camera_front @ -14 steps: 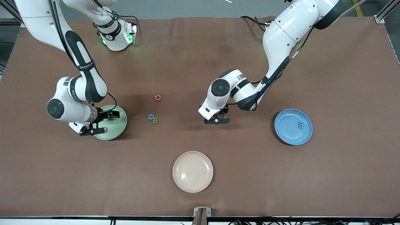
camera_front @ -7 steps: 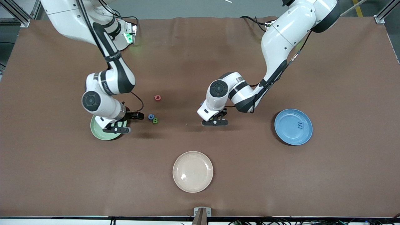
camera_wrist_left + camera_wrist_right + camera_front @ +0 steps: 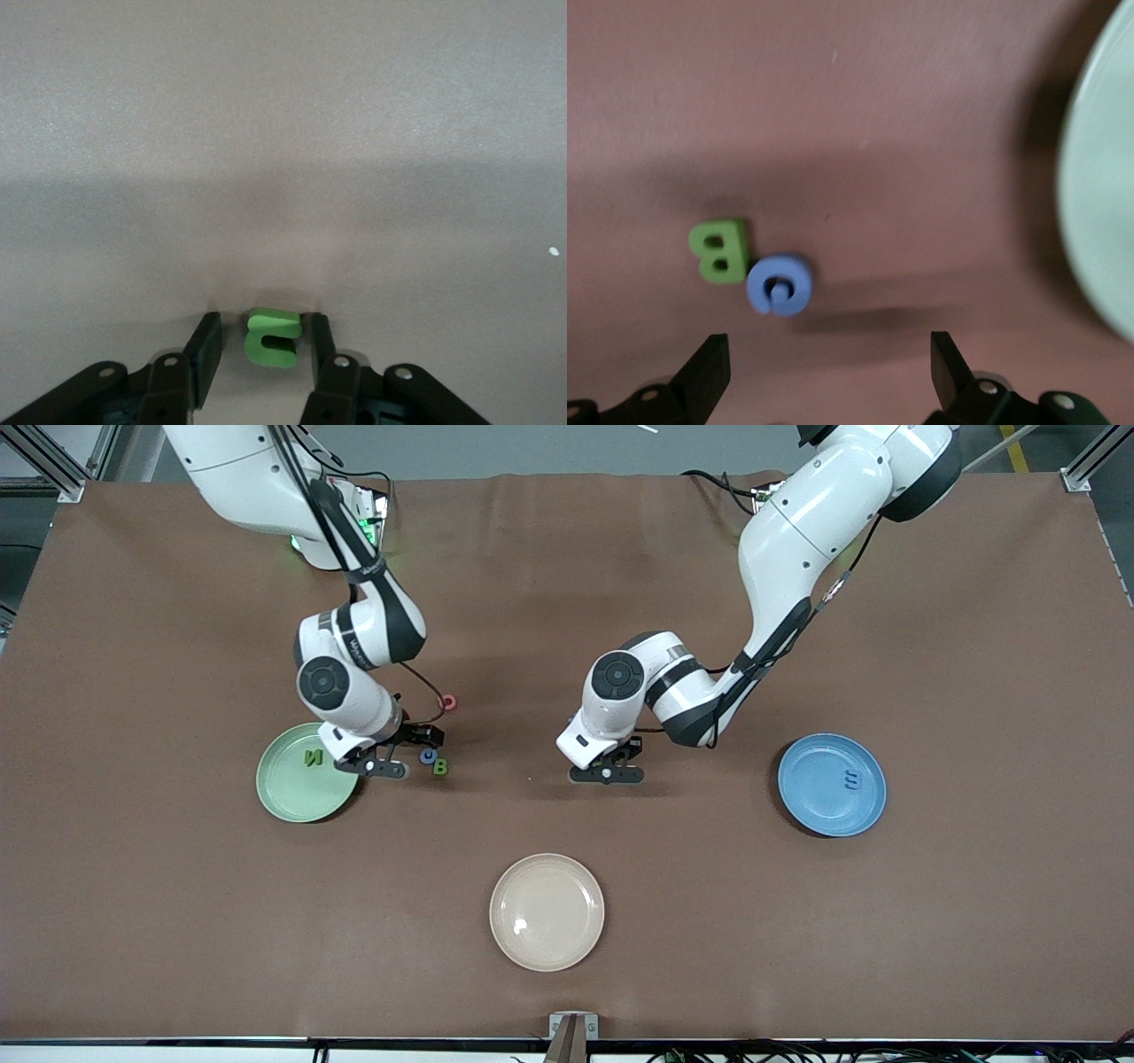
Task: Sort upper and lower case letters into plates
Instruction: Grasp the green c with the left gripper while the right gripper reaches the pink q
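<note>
Brown surface point(image 3: 797, 921), letter sort partly done: both arms are low at loose letters.
Front: pale green plate point(image 3: 288, 797) holds a green N point(image 3: 313, 757), blue plate point(image 3: 819, 806) a blue piece point(image 3: 852, 779). Red letter point(image 3: 447, 702), blue letter point(image 3: 428, 755) and green B point(image 3: 439, 766) lie loose; cream plate point(image 3: 547, 952) sits nearer the camera, with open room all round. Left wrist: left gripper point(image 3: 261, 329) is narrowly open astride a green letter point(image 3: 273, 347), not clamped; next it needs to squeeze and lift. Right wrist: right gripper point(image 3: 828, 372) is wide open over the blue letter, which touches the B; it likely must take only one.

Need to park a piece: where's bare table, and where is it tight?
Bare: between the cream plate and blue plate, and around the cream plate. Crowded: the right tool over the blue letter and green B, beside the green plate.
</note>
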Controlling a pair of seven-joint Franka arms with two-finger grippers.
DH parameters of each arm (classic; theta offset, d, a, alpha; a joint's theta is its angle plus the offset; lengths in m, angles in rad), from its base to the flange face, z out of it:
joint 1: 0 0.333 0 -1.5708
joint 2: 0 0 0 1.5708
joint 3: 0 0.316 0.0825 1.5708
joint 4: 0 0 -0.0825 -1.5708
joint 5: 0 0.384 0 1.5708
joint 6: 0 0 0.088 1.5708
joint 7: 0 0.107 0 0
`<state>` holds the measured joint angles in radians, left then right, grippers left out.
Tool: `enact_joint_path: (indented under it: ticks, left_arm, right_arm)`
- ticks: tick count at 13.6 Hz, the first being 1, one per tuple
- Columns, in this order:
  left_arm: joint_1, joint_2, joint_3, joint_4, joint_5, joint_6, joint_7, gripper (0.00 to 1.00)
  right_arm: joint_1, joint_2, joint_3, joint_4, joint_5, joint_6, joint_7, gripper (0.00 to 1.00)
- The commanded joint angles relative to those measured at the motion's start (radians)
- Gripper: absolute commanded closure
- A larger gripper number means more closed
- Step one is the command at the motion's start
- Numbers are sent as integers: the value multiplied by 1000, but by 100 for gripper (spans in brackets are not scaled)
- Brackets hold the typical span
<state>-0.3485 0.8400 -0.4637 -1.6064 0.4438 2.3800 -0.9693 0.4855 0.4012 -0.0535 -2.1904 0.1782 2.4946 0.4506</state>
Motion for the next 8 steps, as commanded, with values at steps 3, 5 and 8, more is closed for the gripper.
enact_joint_path:
  ticks: [3, 5, 8]
  left_arm:
    - [-12, 16, 8, 22, 29, 7, -9, 65]
    - [-10, 14, 8, 19, 32, 7, -9, 66]
    - [-10, 10, 8, 19, 29, 5, -20, 79]
  right_arm:
    - [93, -56, -8, -84, 9, 49, 138, 0]
    - [117, -68, -8, -132, 7, 107, 137, 0]
    - [128, -73, -8, -204, 0, 199, -11, 0]
